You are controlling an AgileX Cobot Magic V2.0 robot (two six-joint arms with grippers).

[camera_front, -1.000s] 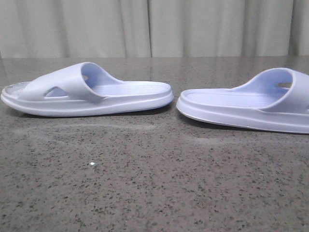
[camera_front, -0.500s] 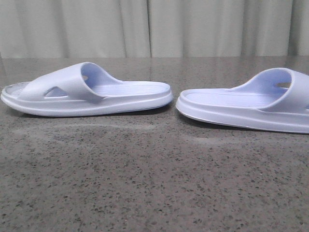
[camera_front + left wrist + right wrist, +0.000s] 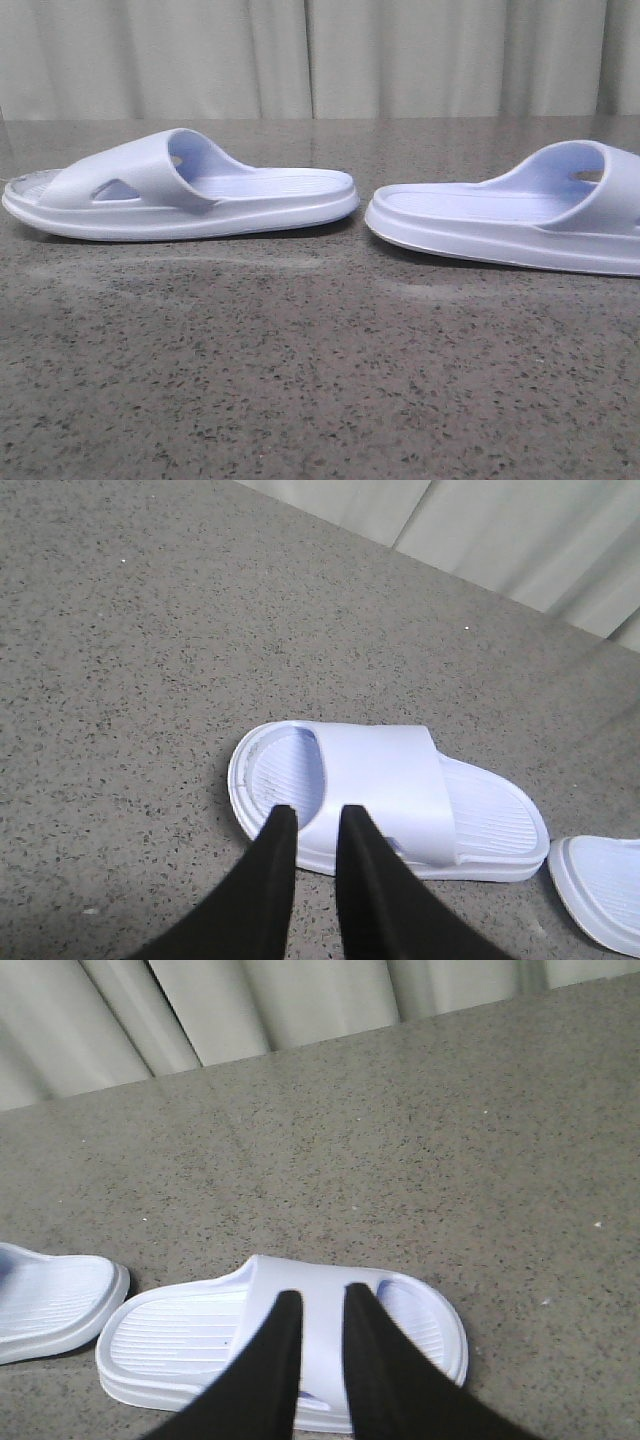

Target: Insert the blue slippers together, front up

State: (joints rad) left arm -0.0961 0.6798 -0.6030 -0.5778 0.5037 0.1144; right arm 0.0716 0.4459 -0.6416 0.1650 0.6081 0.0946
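The left gripper, its black fingers nearly closed with only a narrow gap and nothing held, is seen at lower centre of the left wrist frame, poised over the near edge of the left pale lavender-blue moulded foam slide sandal. In the right wrist frame the right gripper is likewise drawn almost shut and empty, hanging over the wide strap of the right pale lavender-blue foam slide sandal.

In the front frame no arm is visible; the left sandal is laid flat at centre left and the right sandal at centre right, cut off by the frame edge, heels facing each other and just apart on the speckled grey stone tabletop. A pale pleated curtain fills the upper band.

Nothing is yet grasped, so the task is judged barely begun. With the fingers this close together, a descent could strike the strap or sole rim rather than straddle it, and the light foam could be shoved across the smooth stone or tipped. A pinch on the soft strap alone could let a sandal swing and meet its partner misaligned.
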